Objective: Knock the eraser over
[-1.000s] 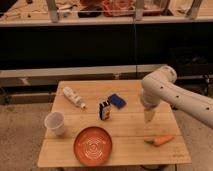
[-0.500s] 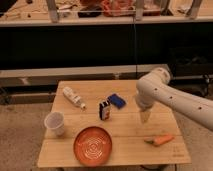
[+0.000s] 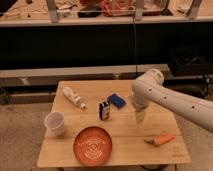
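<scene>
The eraser (image 3: 104, 109) is a small dark block with an orange-and-white face, standing upright near the middle of the wooden table (image 3: 125, 150). My gripper (image 3: 140, 118) hangs at the end of the white arm (image 3: 165, 100), pointing down well above the tabletop. It is to the right of the eraser, with a gap between them. Its fingers are open and hold nothing.
A flat blue pad (image 3: 117, 101) lies just behind and to the right of the eraser. A clear bottle (image 3: 73, 97) lies at the back left, a white cup (image 3: 55, 123) at the left, an orange plate (image 3: 93, 145) in front and a carrot (image 3: 161, 140) at the front right.
The arm has swung left, carrying the gripper a little closer to the eraser. The things on the table have not moved.
</scene>
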Motion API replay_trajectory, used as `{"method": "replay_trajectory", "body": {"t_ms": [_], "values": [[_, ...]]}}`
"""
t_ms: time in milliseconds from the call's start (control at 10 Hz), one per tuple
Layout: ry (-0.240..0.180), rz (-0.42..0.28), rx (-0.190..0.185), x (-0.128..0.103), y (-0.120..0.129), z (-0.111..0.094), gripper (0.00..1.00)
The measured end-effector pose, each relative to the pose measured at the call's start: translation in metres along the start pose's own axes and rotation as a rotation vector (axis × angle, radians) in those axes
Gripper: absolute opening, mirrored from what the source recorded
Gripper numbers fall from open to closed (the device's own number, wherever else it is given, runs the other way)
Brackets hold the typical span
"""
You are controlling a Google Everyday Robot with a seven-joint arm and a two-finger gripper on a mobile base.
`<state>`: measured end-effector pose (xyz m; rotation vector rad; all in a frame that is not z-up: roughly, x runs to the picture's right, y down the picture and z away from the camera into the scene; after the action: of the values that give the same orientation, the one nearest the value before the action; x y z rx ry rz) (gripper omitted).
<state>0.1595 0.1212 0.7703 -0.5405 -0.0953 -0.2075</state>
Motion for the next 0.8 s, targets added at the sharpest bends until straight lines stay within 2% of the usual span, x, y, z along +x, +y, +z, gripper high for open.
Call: {"method": "replay_trajectory", "body": {"t_ms": [800], "values": [[-0.034, -0.038, 0.006, -0.015, -0.013, 0.013, 0.8]]}}
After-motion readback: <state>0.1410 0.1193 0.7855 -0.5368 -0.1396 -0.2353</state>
